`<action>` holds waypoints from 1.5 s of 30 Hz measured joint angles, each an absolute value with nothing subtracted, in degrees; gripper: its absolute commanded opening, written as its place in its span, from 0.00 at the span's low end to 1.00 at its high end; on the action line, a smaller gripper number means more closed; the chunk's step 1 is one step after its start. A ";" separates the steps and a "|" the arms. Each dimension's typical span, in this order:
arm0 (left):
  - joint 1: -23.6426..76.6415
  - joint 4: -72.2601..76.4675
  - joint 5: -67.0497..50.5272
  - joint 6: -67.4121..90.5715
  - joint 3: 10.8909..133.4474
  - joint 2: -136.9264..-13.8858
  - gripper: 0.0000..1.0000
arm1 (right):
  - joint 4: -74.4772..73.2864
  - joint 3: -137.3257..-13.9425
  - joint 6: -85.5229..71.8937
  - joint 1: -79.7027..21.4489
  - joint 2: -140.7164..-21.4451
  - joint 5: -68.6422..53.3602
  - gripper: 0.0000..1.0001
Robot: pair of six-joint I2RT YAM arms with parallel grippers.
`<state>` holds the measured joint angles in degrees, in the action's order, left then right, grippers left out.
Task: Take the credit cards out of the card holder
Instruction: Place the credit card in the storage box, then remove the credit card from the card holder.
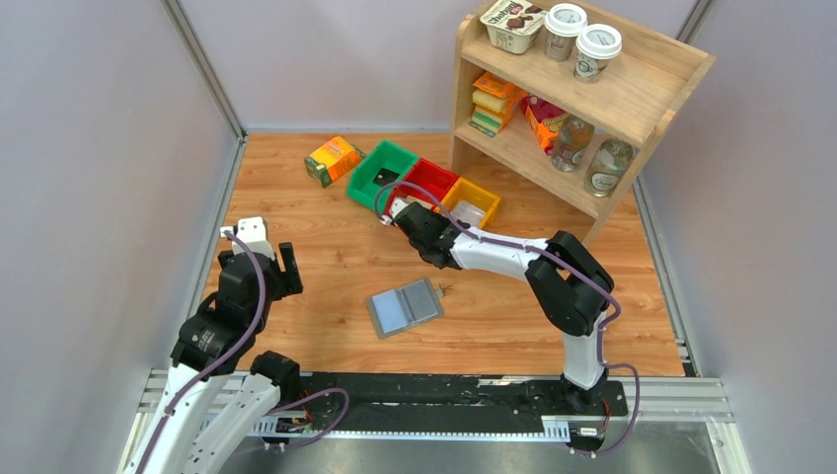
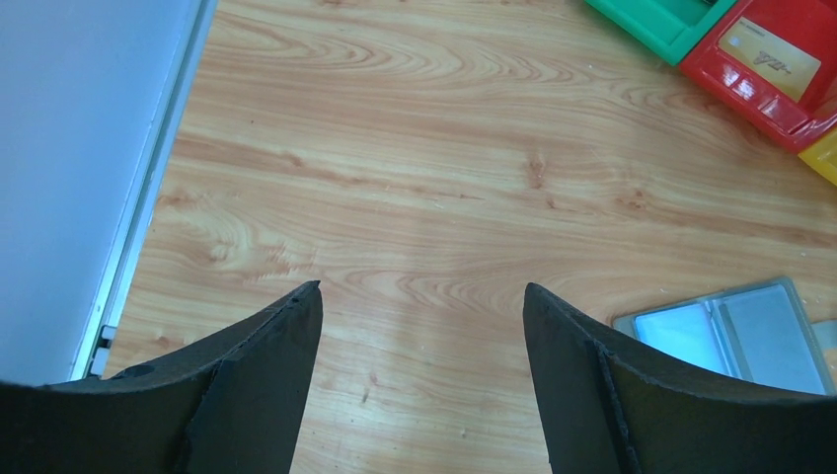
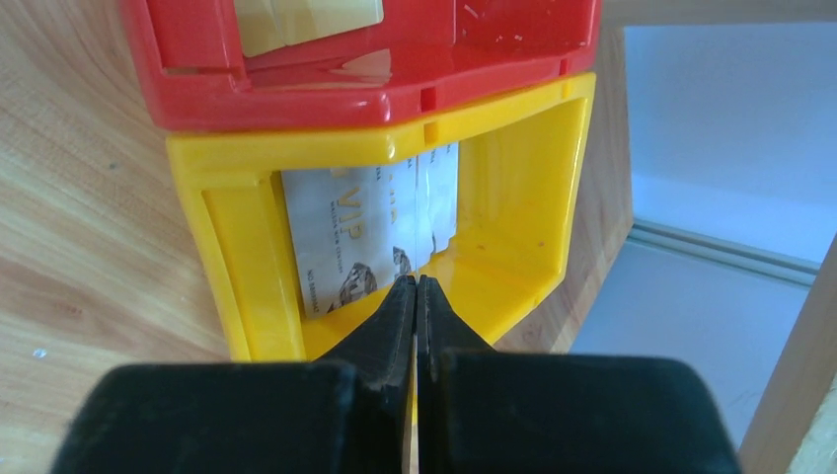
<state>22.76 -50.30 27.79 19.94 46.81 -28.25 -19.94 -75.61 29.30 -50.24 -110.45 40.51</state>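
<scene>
The grey card holder (image 1: pixel 405 307) lies open and flat on the wooden table, its blue-grey inside up; its edge also shows in the left wrist view (image 2: pixel 730 331). A silver credit card (image 3: pixel 355 232) lies in the yellow bin (image 3: pixel 513 168). A gold card (image 2: pixel 770 59) lies in the red bin (image 2: pixel 790 109), and a black card (image 1: pixel 383 179) in the green bin (image 1: pixel 367 183). My right gripper (image 3: pixel 417 281) is shut above the yellow bin's near edge, with a thin card seen edge-on between its fingers. My left gripper (image 2: pixel 422 286) hangs open over bare table, left of the holder.
An orange-green carton (image 1: pixel 333 159) stands left of the green bin. A wooden shelf (image 1: pixel 632 99) with cups, bottles and packets rises at the back right, close to the bins. Grey walls close in the table on the left and right.
</scene>
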 measured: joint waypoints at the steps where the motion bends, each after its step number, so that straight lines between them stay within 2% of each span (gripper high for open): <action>1: 22.68 -50.30 27.83 19.92 46.81 -28.25 0.82 | -18.68 -75.35 30.15 -50.24 -110.65 40.69 0.00; 7: 22.41 -50.30 28.01 19.57 46.78 -28.23 0.82 | -14.26 -74.76 33.78 -50.15 -114.39 41.58 0.01; 10: 22.39 -50.28 28.01 19.49 46.76 -28.18 0.82 | -13.93 -73.93 34.15 -50.13 -115.44 41.34 0.16; 14: 22.39 -50.26 28.01 19.27 46.76 -28.12 0.82 | -14.35 -73.60 33.50 -50.13 -115.31 40.60 0.44; 19: 22.35 -49.95 27.92 19.11 46.70 -28.14 0.82 | -17.41 -73.65 30.65 -50.09 -111.94 37.78 0.62; 23: 22.35 -49.80 26.83 19.16 46.63 -28.86 0.82 | -21.37 -73.67 26.55 -50.48 -106.78 34.44 0.71; 29: 22.33 -49.91 21.30 20.49 47.16 -35.05 0.82 | -27.29 -75.22 18.26 -50.85 -98.00 32.45 0.72; 35: 23.27 -47.27 10.22 26.30 46.72 -42.15 0.80 | -30.52 -73.45 3.86 -51.16 -88.68 23.22 0.65; 40: 32.73 -42.44 7.46 32.69 43.72 -47.40 0.77 | -27.33 -64.82 -9.15 -52.14 -81.71 10.59 0.56; 45: 39.07 -37.56 7.09 38.24 41.93 -54.96 0.74 | -23.49 -58.15 -18.11 -52.47 -81.60 1.98 0.52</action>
